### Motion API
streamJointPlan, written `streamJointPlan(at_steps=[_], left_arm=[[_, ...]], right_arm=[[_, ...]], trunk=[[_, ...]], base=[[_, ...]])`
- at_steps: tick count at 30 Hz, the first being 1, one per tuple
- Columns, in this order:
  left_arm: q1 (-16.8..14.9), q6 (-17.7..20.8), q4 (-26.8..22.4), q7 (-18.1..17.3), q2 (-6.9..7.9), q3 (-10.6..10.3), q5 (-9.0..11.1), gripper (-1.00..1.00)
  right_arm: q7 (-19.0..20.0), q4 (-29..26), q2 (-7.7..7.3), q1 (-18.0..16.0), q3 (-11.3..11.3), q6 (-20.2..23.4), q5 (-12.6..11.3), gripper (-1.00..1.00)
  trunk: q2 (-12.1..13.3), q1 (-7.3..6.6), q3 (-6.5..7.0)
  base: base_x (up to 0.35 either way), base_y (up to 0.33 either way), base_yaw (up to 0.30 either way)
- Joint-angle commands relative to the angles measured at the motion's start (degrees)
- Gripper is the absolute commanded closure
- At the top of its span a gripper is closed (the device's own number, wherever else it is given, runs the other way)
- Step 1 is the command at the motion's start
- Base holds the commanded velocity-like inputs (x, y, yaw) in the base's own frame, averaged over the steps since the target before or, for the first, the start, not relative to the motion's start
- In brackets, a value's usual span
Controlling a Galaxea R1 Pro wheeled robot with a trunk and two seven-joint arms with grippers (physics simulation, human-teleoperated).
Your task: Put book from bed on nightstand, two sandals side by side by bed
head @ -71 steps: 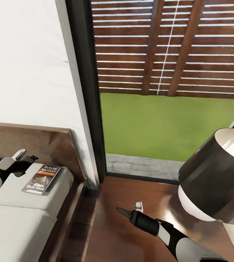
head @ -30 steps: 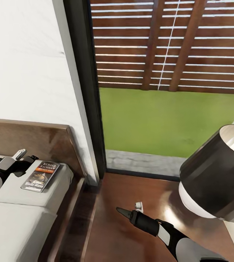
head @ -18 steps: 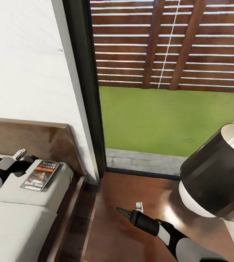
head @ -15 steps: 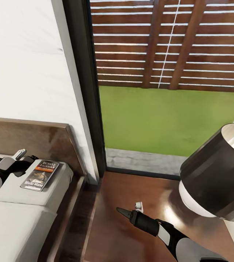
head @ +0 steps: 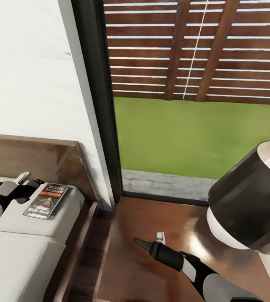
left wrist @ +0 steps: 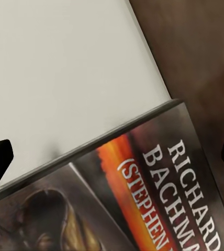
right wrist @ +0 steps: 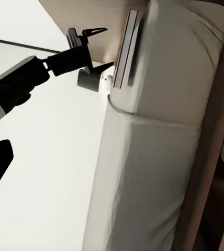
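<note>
Nearest in the head view: right pincer, dark fingers spread apart and holding nothing, hovering over the glossy dark-brown wooden nightstand surface. Beside it on that surface, a black-shaded lamp with a white base. To the left, low dark-brown platform bed with plain light-grey mattress. Left pincer at the mattress's head end, fingers apart, just beside the near edge of the thin dark paperback book; touching it or not, cannot tell. Book flat on the mattress near the brown flat headboard, cover up: white "RICHARD BACHMAN", orange band, title below. Farther off, white wall, black window frame, grass and slatted wooden fence.

Left wrist view, closer on the book: large white lettering, "(STEPHEN" in the orange band, a murky brown figure on the cover, corner by the headboard. Right wrist view, from the side: book as a thin edge on the mattress, left pincer open around empty air beside it.
</note>
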Motion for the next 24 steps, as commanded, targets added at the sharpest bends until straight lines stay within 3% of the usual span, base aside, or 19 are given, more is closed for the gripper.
streamJointPlan(at_steps=[1, 11, 24], left_arm=[[0.0, 0.3, -0.1, 0.4, 0.00, 0.0, 0.6, -1.00], [0.0, 0.3, -0.1, 0.4, 0.01, 0.0, 0.6, -1.00], [0.0, 0.3, -0.1, 0.4, 0.01, 0.0, 0.6, -1.00]], right_arm=[[0.2, -0.3, 0.03, 0.0, -0.1, 0.6, 0.0, -1.00], [0.6, -2.2, 0.35, 0.0, 0.0, 0.5, 0.1, -1.00], [1.5, -9.7, 1.58, 0.8, 0.2, 0.3, 0.1, -1.00]], trunk=[[0.0, -0.01, -0.06], [0.0, -0.01, -0.14], [0.0, -0.01, -0.15]], base=[[0.000, 0.000, 0.000], [0.000, 0.000, 0.000], [0.000, 0.000, 0.000]])
